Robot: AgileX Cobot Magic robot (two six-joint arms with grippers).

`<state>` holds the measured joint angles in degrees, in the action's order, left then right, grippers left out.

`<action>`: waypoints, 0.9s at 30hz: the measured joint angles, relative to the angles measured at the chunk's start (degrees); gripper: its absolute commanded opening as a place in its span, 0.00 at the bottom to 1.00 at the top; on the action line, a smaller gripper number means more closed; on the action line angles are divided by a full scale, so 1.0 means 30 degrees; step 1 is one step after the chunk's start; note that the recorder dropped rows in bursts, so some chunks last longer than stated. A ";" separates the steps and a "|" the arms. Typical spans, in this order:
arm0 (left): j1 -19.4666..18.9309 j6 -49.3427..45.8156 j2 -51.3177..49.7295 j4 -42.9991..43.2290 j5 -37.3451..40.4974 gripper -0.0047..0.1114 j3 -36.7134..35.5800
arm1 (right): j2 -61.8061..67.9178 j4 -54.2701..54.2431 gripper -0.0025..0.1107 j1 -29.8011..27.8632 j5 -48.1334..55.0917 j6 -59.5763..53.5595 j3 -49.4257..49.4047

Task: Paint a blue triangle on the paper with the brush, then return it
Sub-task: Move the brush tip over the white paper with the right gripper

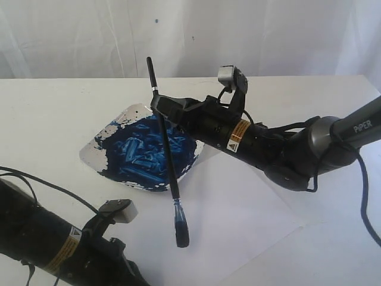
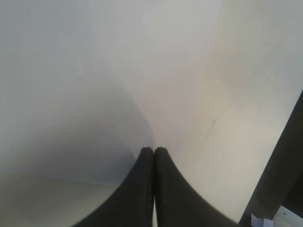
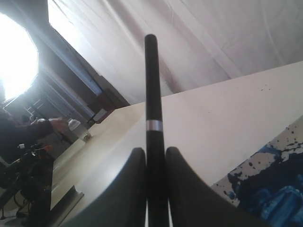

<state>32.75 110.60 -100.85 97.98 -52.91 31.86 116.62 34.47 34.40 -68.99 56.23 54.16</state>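
Closest to me, low on the left, the left arm lies along the table, a small grey camera perched on its wrist. Its tip runs out of sight at the bottom edge in the exterior view. The wrist view shows the left fingers pressed flat together with nothing between them, hovering over a plain white surface.

Just beyond, the paper lies flat on the table, one corner close against the dish, which is white, square and smeared thickly with dark blue paint across its middle.

The right arm reaches in from the right, across the far edge of the paper and over the rim of the dish. The right fingers are clamped snugly on the brush, gripping the black handle high up, just below a thin silver band. From the wrist view the handle stands straight up between the two fingers, with no gap on either side.

The brush slants down from that grip, passing over the painted dish, and its blue-stained tip sits over the near part of the paper, just beside the dish. I cannot tell whether the bristles are actually touching the sheet.
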 measured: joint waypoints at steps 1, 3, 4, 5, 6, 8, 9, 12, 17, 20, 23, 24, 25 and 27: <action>0.0000 0.0000 0.0000 0.0000 0.0000 0.04 0.0000 | 0.0000 -0.0038 0.02 0.0111 0.0000 -0.0040 0.0000; 0.0000 0.0000 0.0000 0.0000 0.0000 0.04 0.0000 | 0.0000 -0.0231 0.02 0.0237 0.0000 -0.0131 0.0000; 0.0000 0.0000 0.0000 0.0000 0.0000 0.04 0.0000 | 0.0000 -0.0292 0.02 0.0396 0.0000 -0.0232 0.0000; 0.0000 0.0000 0.0000 0.0000 0.0000 0.04 0.0000 | 0.0000 -0.0367 0.02 0.0489 0.0000 -0.0317 0.0000; 0.0000 0.0000 0.0000 0.0000 0.0000 0.04 0.0000 | 0.0000 -0.0400 0.02 0.0534 0.0000 -0.0361 0.0000; 0.0000 0.0000 0.0000 0.0000 0.0000 0.04 0.0000 | 0.0000 -0.0400 0.02 0.0710 0.0000 -0.0449 0.0000; 0.0000 0.0000 0.0000 0.0000 0.0000 0.04 0.0000 | 0.0000 -0.0400 0.02 0.0701 0.0000 -0.0449 0.0000; 0.0000 0.0000 0.0000 0.0000 0.0000 0.04 0.0000 | 0.0000 -0.0400 0.02 0.0718 0.0000 -0.0449 0.0000; 0.0000 0.0000 0.0000 0.0000 0.0000 0.04 0.0000 | 0.0000 -0.0400 0.02 0.0718 0.0000 -0.0449 0.0000; 0.0000 0.0000 0.0000 0.0000 0.0000 0.04 0.0000 | 0.0000 -0.0400 0.02 0.0718 0.0000 -0.0566 0.0000; 0.0000 0.0000 0.0000 0.0000 0.0000 0.04 0.0000 | 0.0000 -0.0101 0.02 0.0718 0.0000 -0.0933 0.0000; 0.0000 0.0000 0.0000 0.0000 0.0000 0.04 0.0000 | 0.0000 -0.0017 0.02 0.0718 0.0000 -0.0933 0.0000; 0.0000 0.0000 0.0000 0.0000 0.0000 0.04 0.0000 | 0.0000 0.0019 0.02 0.0718 0.0000 -0.0933 0.0000; 0.0000 0.0000 0.0000 0.0000 0.0000 0.04 0.0000 | 0.0000 0.0053 0.02 0.0718 0.0000 -0.0933 0.0000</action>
<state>32.75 110.60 -100.85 97.98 -52.91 31.86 116.62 34.62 36.56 -68.99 53.44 54.16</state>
